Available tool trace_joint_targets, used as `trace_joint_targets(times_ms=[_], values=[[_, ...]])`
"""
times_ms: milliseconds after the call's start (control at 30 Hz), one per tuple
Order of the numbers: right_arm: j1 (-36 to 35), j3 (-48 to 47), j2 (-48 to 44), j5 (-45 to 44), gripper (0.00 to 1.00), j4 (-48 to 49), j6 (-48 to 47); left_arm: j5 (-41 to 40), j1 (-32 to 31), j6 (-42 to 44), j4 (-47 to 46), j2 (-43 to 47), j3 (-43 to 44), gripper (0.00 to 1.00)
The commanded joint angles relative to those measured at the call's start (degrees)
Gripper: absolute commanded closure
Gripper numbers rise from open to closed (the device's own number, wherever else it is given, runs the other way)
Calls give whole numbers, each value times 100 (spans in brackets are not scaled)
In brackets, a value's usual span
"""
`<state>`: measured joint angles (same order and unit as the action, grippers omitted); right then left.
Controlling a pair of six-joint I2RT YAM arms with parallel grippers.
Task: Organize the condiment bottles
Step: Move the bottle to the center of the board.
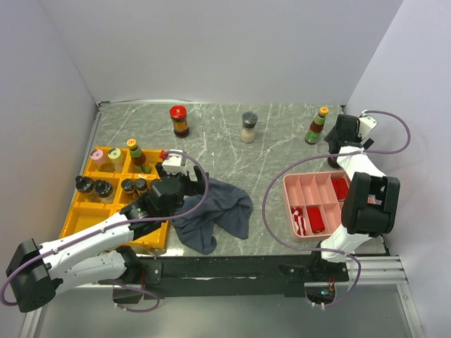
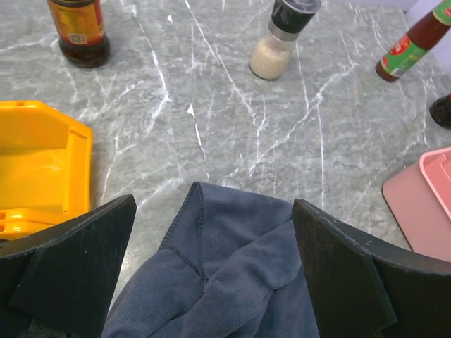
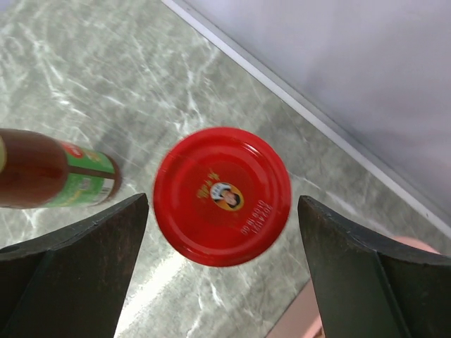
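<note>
Maybe 7 btls (image 1: 103, 188) upright in yellow tray (image 1: 76, 213); red-cap jar (image 1: 179, 120), grey-cap shaker (image 1: 249, 127), sauce btl (image 1: 317, 125), red-lid jar (image 3: 222, 196) outside.

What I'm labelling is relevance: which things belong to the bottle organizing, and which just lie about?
Job: dark sauce jar, grey-capped shaker, orange-capped bottle, far-right red-lidded jar, jars in the yellow tray.
Lying about: dark grey cloth, pink tray.

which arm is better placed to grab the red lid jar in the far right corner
Right: its open gripper hangs directly over the red-lidded jar; the left gripper is over the cloth.
</note>
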<state>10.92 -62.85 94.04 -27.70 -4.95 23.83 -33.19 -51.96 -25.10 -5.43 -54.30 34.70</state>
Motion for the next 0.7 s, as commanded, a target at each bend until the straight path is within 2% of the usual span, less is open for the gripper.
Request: trace_joint_targets(times_ms=[0,133,233,267,367,467,667], values=[[86,-60,-18,195,7,477,-362,-267,-24,93,-204,209,-25,1],[95,-166,123,274,11,460,-415,-477,-24,58,-151,280,-60,1],[86,-131,36,318,21,477,-493,-680,-33,40,-151,332,-86,1],[77,-79,-52,388,27,477,-546,-489,-24,49,-299,350,-173,1],[-45,-8,-219,432,36,608,-687,-14,-24,137,-563,499,-288,1],[-256,36,-333,476,42,548,-766,348,-24,190,-634,579,-332,1],[-977,316,-597,757,47,679,-775,155,-33,129,-494,684,-305,1]])
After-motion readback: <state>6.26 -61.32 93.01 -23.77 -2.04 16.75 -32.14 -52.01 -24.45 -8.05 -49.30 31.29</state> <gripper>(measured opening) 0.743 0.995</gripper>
